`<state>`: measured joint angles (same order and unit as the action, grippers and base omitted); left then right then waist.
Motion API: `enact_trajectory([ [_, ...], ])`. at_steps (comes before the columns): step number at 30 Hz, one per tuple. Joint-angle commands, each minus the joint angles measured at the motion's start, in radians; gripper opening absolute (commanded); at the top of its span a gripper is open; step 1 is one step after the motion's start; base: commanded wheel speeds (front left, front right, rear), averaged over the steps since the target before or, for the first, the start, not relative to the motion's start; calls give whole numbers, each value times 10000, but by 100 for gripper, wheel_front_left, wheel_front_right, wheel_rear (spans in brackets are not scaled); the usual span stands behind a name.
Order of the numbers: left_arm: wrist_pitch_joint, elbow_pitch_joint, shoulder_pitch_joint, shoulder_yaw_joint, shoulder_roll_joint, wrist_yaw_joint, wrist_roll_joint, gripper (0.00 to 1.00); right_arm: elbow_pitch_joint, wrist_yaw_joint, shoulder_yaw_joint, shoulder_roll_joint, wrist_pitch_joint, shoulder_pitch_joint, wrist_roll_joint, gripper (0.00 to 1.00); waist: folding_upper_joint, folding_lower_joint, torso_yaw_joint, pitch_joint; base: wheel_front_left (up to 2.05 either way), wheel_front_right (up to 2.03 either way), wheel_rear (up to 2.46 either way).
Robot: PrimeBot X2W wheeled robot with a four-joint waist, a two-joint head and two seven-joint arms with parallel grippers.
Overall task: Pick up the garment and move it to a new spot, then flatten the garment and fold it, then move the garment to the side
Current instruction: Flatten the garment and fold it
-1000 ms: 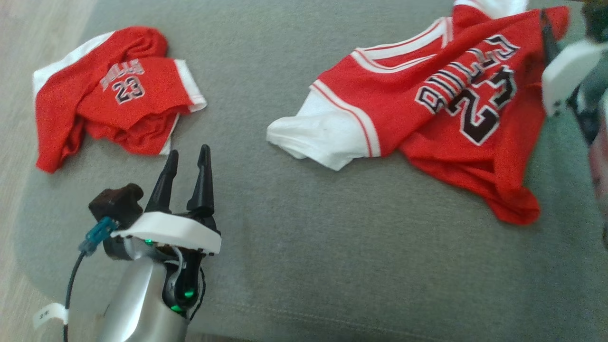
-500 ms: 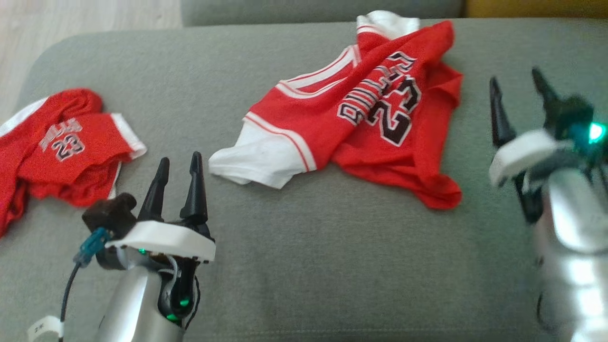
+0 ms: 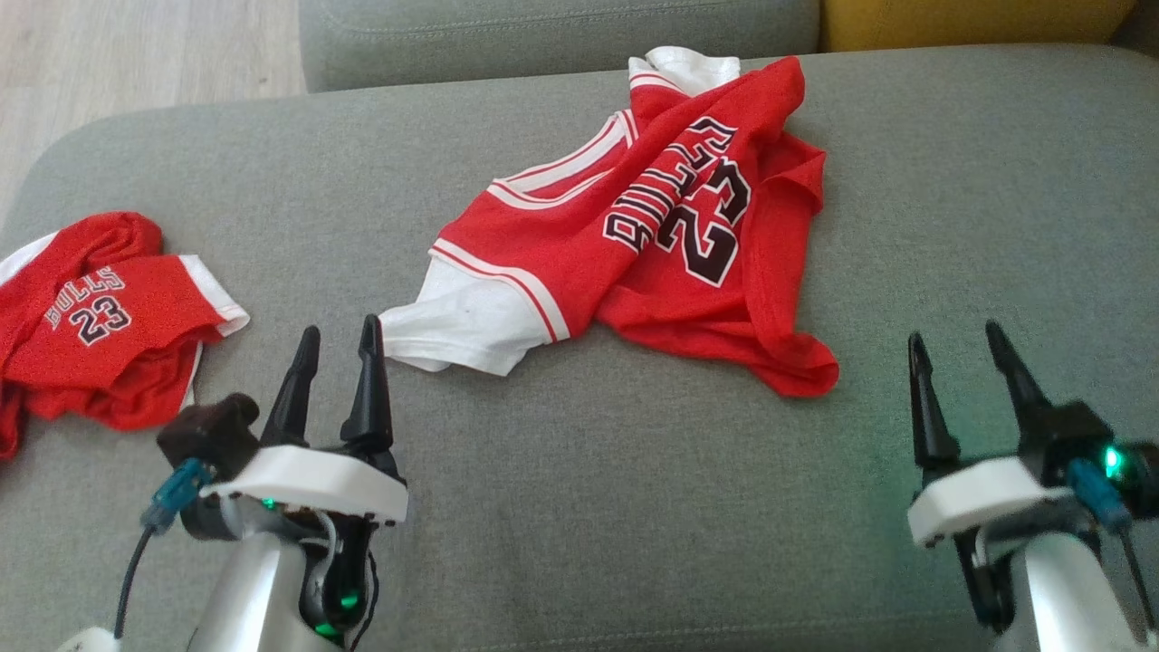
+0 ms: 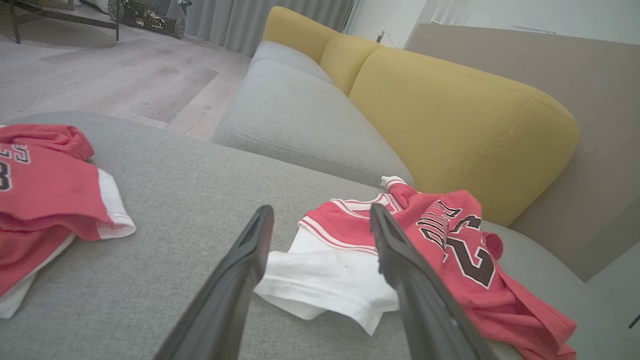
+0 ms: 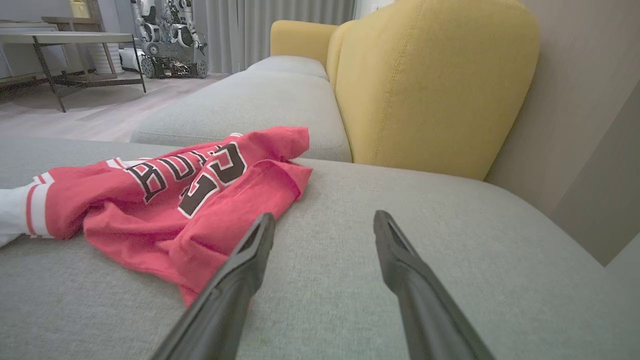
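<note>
the crumpled red jersey [image 3: 652, 244] lies mid-seat on the grey sofa [image 3: 579, 507]. left hand [image 3: 339, 326] open beside its white sleeve [image 3: 462, 326]; right hand [image 3: 955, 331] open, apart from it. pinching one layer may drag it bunched. a second jersey [image 3: 90, 335] crowds the left side, limiting set-down room.
</note>
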<state>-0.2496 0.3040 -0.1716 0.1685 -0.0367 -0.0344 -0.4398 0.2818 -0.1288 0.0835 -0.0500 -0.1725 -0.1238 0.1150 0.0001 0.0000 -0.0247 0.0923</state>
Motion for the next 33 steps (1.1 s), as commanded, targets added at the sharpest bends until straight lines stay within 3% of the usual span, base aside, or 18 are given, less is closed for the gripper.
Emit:
enact_trajectory([
  [1,-122,-292,-203,-320,-135,12,97,100,-488,-19,-303,-10,41,-32,-277,100,-1,0,20,-14,0,0,0],
  [8,-122,-243,-107,-256,-135,-41,123,100,-859,-19,-965,-5,270,426,-523,100,-1,0,132,0,0,0,0],
  [15,-122,-223,-157,-151,-135,-59,130,100,-378,-19,-1270,-4,878,443,-150,100,-1,0,349,146,0,0,0],
  [33,-122,-75,-460,-65,-135,-125,108,100,840,-19,-1770,-3,671,-1092,406,100,-1,0,1063,737,0,0,0],
])
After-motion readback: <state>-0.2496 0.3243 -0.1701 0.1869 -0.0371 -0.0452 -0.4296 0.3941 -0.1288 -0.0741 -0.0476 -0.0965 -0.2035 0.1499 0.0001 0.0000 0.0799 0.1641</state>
